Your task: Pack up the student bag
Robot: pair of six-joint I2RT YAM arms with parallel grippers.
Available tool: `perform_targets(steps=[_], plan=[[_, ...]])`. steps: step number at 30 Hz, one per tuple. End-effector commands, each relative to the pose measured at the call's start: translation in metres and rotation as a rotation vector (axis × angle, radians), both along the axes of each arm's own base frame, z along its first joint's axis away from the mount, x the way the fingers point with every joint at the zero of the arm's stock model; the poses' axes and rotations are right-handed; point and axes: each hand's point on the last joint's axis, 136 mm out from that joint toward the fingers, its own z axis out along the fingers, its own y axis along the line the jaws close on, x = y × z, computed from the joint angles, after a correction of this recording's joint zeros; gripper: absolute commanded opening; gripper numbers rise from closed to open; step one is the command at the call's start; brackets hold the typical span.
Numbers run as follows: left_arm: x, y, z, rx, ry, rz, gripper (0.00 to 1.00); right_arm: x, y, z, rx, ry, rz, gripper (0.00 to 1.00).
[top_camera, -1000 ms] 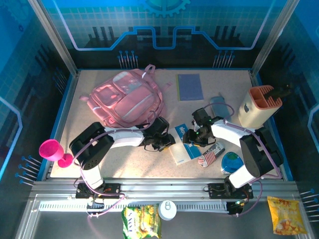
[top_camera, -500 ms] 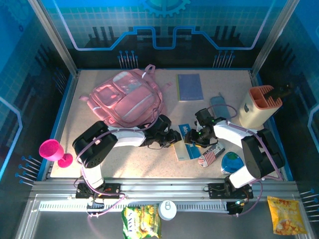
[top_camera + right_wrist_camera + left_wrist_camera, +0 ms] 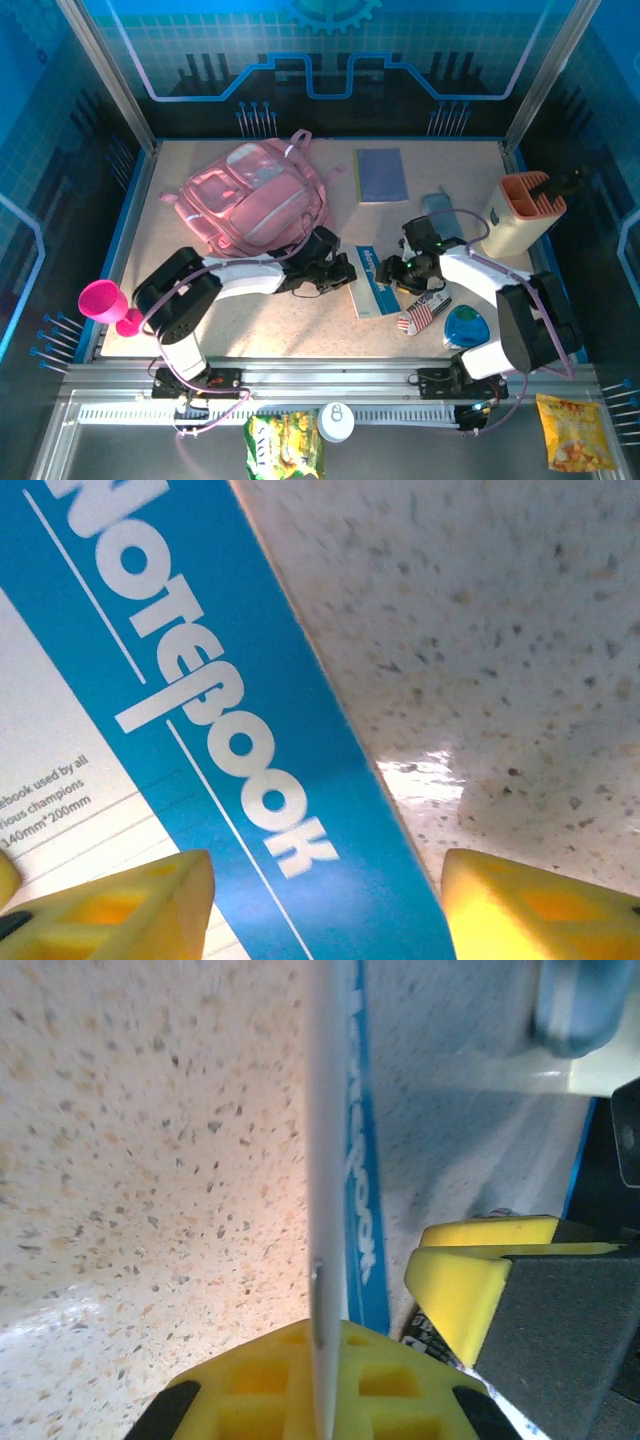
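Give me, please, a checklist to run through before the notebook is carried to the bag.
1. Left gripper shut on notebook: ok.
2. Right gripper clear of notebook: not ok, its open jaws straddle the blue edge.
3. Bag unzipped: cannot tell.
4. Nothing lying on bag: ok.
5. Flag-print item apart from notebook corner: cannot tell.
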Motion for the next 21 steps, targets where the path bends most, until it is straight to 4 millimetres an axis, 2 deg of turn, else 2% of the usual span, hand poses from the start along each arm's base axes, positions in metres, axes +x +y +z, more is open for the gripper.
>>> perform_targets(steps=[1,6,13,17,21], plan=[[0.015,0.025,0.025,0.032,-0.083,0.038,0.0,0.022,0.012,0.037,0.151,-0.13,-0.019,0.68],[0.038,0.067,0.063,0.027,-0.167,0.141,0.0,0.044,0.025,0.077,0.332,-0.227,-0.074,0.78],[0.074,0.134,0.118,-0.077,-0.264,0.356,0.0,0.068,0.046,0.111,0.553,-0.263,-0.139,0.89],[0.09,0.154,0.143,-0.177,-0.291,0.437,0.0,0.079,0.058,0.129,0.645,-0.282,-0.181,0.93],[0.105,0.165,0.159,-0.265,-0.304,0.52,0.0,0.09,0.081,0.146,0.724,-0.287,-0.201,0.96]])
